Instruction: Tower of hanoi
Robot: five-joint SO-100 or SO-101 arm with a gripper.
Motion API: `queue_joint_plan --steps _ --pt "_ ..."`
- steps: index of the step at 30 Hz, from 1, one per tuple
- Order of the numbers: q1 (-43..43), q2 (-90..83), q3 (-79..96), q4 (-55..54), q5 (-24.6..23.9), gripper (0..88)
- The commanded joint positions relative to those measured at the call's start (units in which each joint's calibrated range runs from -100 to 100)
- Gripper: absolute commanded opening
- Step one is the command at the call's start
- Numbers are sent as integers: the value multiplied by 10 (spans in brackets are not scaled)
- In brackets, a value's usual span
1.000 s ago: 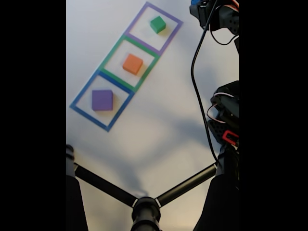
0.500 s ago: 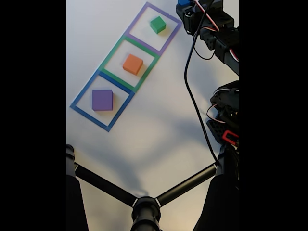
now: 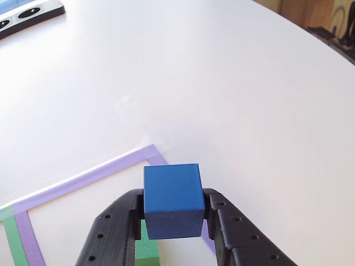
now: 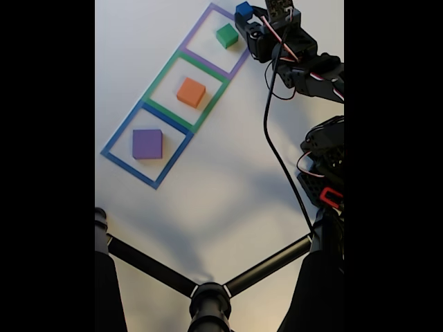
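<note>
My gripper [image 3: 173, 213] is shut on the small blue cube [image 3: 172, 199], held above the table over the purple tape square [image 3: 100, 173]. In the fixed view the blue cube [image 4: 243, 10] hangs just right of the green block [image 4: 226, 34], which lies inside the purple outline [image 4: 197, 31]. A corner of the green block [image 3: 146, 252] shows below the cube in the other view. The orange block [image 4: 191, 91] lies in the green tape square and the flat purple block [image 4: 147, 144] in the blue tape square. My gripper [image 4: 246, 14] reaches in from the right.
The arm's body and black cable [image 4: 273, 138] run down the right side of the fixed view. A black tripod [image 4: 208, 294] stands at the bottom. A dark device [image 3: 28, 14] lies at the table's far left corner. The white table's curved edge [image 3: 310, 41] runs at upper right.
The gripper has moved left with the blue cube, from the top right corner to beside the green block at the purple square. The three blocks on the table have not moved.
</note>
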Motion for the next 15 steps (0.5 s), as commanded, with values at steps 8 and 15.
queue_joint_plan --steps 8,15 --pt "-29 80 -39 -101 2 29" --pt "-35 126 -51 -133 2 29"
